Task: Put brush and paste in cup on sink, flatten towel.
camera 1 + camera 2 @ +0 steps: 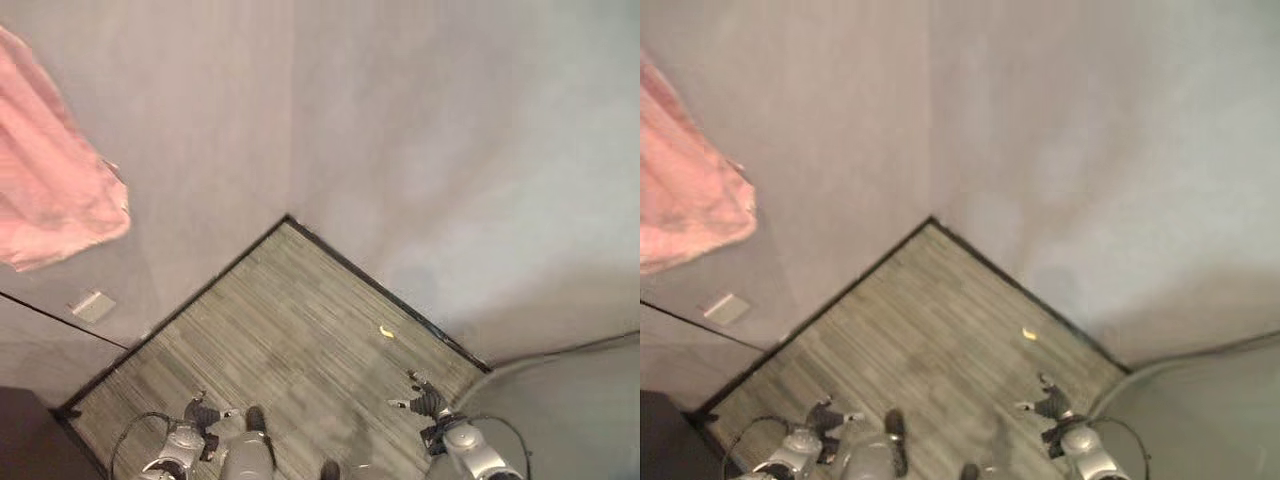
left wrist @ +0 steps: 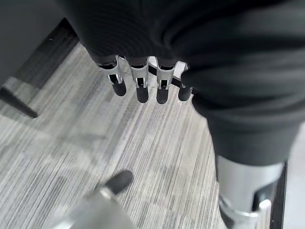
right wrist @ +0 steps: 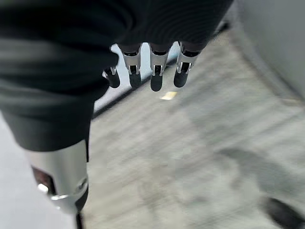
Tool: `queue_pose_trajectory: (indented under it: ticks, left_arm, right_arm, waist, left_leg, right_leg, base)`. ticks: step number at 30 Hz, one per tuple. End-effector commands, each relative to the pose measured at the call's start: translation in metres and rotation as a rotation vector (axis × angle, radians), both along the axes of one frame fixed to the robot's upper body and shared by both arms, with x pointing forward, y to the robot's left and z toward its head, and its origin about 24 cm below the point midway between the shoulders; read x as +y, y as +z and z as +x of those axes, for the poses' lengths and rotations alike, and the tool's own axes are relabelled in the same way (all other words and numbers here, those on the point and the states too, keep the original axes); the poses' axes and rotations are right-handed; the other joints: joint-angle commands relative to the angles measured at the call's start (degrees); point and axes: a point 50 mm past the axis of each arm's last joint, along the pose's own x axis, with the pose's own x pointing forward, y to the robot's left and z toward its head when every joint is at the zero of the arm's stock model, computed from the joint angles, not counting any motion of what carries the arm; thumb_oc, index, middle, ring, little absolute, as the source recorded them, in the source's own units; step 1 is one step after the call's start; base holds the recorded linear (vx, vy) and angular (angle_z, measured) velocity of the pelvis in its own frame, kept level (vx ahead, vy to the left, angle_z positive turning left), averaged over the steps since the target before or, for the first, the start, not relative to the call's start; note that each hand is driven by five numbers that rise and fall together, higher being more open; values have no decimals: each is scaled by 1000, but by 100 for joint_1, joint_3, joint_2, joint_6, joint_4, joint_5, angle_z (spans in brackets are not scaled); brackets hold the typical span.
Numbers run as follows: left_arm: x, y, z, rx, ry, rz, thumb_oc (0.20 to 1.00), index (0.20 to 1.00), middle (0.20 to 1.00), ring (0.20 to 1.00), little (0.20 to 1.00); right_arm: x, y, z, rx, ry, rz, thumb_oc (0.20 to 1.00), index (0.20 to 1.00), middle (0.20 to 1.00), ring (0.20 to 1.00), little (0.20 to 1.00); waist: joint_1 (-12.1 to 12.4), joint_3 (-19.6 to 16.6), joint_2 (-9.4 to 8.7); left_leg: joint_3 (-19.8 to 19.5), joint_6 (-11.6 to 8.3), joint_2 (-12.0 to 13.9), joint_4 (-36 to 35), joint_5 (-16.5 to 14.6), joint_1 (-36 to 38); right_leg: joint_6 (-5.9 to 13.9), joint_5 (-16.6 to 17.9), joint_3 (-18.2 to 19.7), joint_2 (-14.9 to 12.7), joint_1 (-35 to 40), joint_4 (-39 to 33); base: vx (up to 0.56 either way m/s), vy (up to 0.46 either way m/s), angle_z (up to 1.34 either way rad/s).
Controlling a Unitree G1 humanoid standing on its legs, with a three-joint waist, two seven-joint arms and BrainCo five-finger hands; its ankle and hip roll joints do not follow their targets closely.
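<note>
Where hands [image 1: 205, 412] hang, towel [image 1: 50, 190] well apart.

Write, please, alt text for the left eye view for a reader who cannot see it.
A pink towel hangs at the upper left against grey walls that meet in a corner over striped grey floor. Both hands hang low and empty, left hand and right hand, with a small yellow scrap on the floor.

One pink towel [image 1: 55, 190], one yellow scrap [image 1: 386, 331], two hands [image 1: 203, 413] [image 1: 425, 398].
</note>
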Motion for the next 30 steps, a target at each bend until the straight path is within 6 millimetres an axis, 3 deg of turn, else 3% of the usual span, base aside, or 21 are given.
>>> queue_pose_trajectory:
  ticks: [1, 4, 5, 8, 12, 14, 15, 18, 21, 25, 26, 27, 29, 30]
  left_arm:
    - [6, 5, 5, -38, -13, 19, 1000, 1000, 1000, 1000, 1000]
    - [7, 6, 6, -42, -27, 25, 1000, 1000, 1000, 1000, 1000]
    - [7, 6, 5, -43, -38, 30, 1000, 1000, 1000, 1000, 1000]
    - [6, 5, 3, -41, -69, 40, 1000, 1000, 1000, 1000, 1000]
    - [3, 5, 6, -39, -113, 53, 1000, 1000, 1000, 1000, 1000]
    - [0, 6, 10, -44, -151, 61, 1000, 1000, 1000, 1000, 1000]
    - [-5, 7, 14, -54, -185, 61, 1000, 1000, 1000, 1000, 1000]
    - [-9, 6, 13, -55, -221, 61, 1000, 1000, 1000, 1000, 1000]
    - [-9, 3, 5, -44, -216, 57, 1000, 1000, 1000, 1000, 1000]
    - [-5, 1, -3, -33, -164, 50, 1000, 1000, 1000, 1000, 1000]
    - [-9, 2, 2, -43, -190, 56, 1000, 1000, 1000, 1000, 1000]
    - [-9, 2, 3, -43, -190, 56, 1000, 1000, 1000, 1000, 1000]
    - [-11, 6, 13, -67, -207, 64, 1000, 1000, 1000, 1000, 1000]
    - [-10, 8, 17, -79, -206, 72, 1000, 1000, 1000, 1000, 1000]
  right_arm:
    - [7, 7, 8, -56, 58, 6, 1000, 1000, 1000, 1000, 1000]
    - [15, 7, 10, -63, 86, 17, 1000, 1000, 1000, 1000, 1000]
    - [16, 8, 9, -67, 82, 24, 1000, 1000, 1000, 1000, 1000]
    - [11, 6, 4, -59, 53, 28, 1000, 1000, 1000, 1000, 1000]
    - [7, 7, 4, -70, 44, 26, 1000, 1000, 1000, 1000, 1000]
    - [4, 6, 3, -66, 35, 19, 1000, 1000, 1000, 1000, 1000]
    - [2, 6, 2, -62, 36, 7, 1000, 1000, 1000, 1000, 1000]
    - [0, 3, -3, -40, 50, -10, 1000, 1000, 1000, 1000, 1000]
    - [0, -1, -6, -18, 46, -12, 1000, 1000, 1000, 1000, 1000]
    - [-2, 0, -4, -30, -18, 23, 1000, 1000, 1000, 1000, 1000]
    - [-8, 0, -7, -36, -53, 19, 1000, 1000, 1000, 1000, 1000]
    - [-8, 0, -7, -36, -53, 19, 1000, 1000, 1000, 1000, 1000]
    - [-15, 0, -13, -33, -104, 13, 1000, 1000, 1000, 1000, 1000]
    - [-15, -2, -16, -22, -123, 11, 1000, 1000, 1000, 1000, 1000]
  waist:
    - [121, 42, -111]
    - [84, 78, -36]
    - [-2, 60, -10]
    - [-69, 48, 61]
    - [-172, 120, 26]
    - [-247, 190, -13]
    - [-299, 200, -37]
    - [-327, 203, -56]
    - [-238, 81, -60]
    - [-166, 0, -30]
    - [-344, 8, 44]
    - [-355, -5, 41]
    - [-677, 4, 72]
    - [-702, -5, 85]
  left_leg:
    - [-262, 74, -367, 319, -486, 72]
    - [-531, 144, -466, 165, -430, 240]
    - [-730, 150, -509, 15, -391, 344]
    - [-1144, 95, -583, -225, -258, 555]
    - [-1599, 42, -749, -262, -195, 656]
    - [-2004, -2, -904, -257, -168, 743]
    - [-2395, -22, -1044, -244, -161, 780]
    - [-2819, -74, -1192, -119, -203, 841]
    - [-3002, -125, -1233, -152, -180, 853]
    - [-3043, -201, -1206, -80, -176, 818]
    - [-2616, -325, -1040, -3, -166, 705]
    - [-2625, -326, -1045, -8, -153, 688]
    - [-1065, -364, -491, -24, -309, 660]
    - [-883, -394, -348, -94, -309, 657]
  right_leg:
    - [277, 1218, 82, -689, -574, 137]
    - [256, 1326, 270, -524, -843, 706]
    - [218, 1164, 615, -221, -1033, 796]
    - [129, 795, 912, 165, -1306, 380]
    - [133, 882, 1193, 481, -1578, -108]
    - [178, 1001, 1413, 679, -1734, -291]
    - [186, 1067, 1585, 793, -1733, -362]
    - [127, 1092, 1709, 886, -1615, -420]
    - [62, 1101, 1653, 804, -1324, -804]
    - [-11, 1070, 1615, 771, -1144, -976]
    - [-51, 944, 1348, 630, -1073, -1022]
    - [-50, 952, 1340, 624, -1087, -1028]
    - [-7, 874, 982, 388, -999, -1024]
    - [-18, 850, 895, 341, -981, -1032]
  base:
    - [90, 220, 40]
    - [128, 157, 61]
    - [139, 59, 86]
    - [179, 49, 87]
    - [125, -21, 88]
    - [145, -59, 137]
    - [192, -92, 133]
    - [140, -85, 203]
    - [126, -97, 77]
    - [133, -102, 23]
    - [74, -75, 51]
    - [101, -85, 100]
    - [37, 10, 161]
    - [30, 48, 209]
